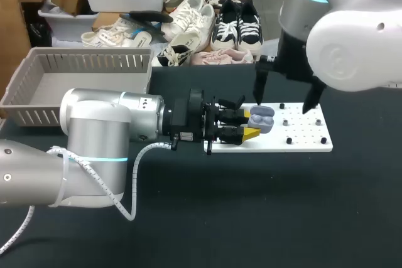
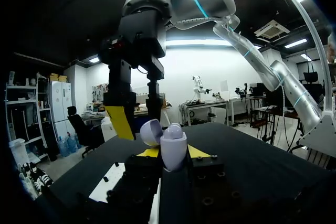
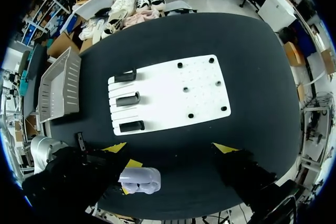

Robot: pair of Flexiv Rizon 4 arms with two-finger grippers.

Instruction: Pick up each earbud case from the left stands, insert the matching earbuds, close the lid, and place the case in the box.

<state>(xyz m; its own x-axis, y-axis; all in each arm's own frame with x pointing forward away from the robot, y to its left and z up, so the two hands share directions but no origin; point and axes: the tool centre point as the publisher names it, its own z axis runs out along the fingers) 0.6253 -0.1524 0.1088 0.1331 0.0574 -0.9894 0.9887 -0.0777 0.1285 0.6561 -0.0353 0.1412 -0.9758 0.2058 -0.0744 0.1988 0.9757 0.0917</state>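
— Where is the small lavender-grey plastic earbud case (image 1: 261, 118) just now?

— In the left gripper (image 1: 249, 123), held above the near end of the white perforated board (image 1: 301, 136) on the black surface (image 1: 264, 205). Its jaws are clamped on the lower body from two sides. The lid (image 2: 150, 131) is swung open.

— And the other arm?

— The right gripper (image 1: 286, 96) hangs over the board just above the case, jaws wide apart, holding nothing.

— How would you expect the case to handle?

— Light, hard and glossy, I'd judge, with rounded sides that could slip or twist under a narrow pinch. The hinge looks like the weak point. Grip the body's flanks, as it is gripped here, never the lid.

— Which way does it point?

— From the left wrist view it stands out past the yellow tips, lid tipped to one side, mouth roughly upward toward the right jaws. From above, its long axis runs on from the left fingers. Two earbuds sit inside.

— The grey slatted plastic box (image 1: 38, 92)?

— Well apart, toward the left arm's side.
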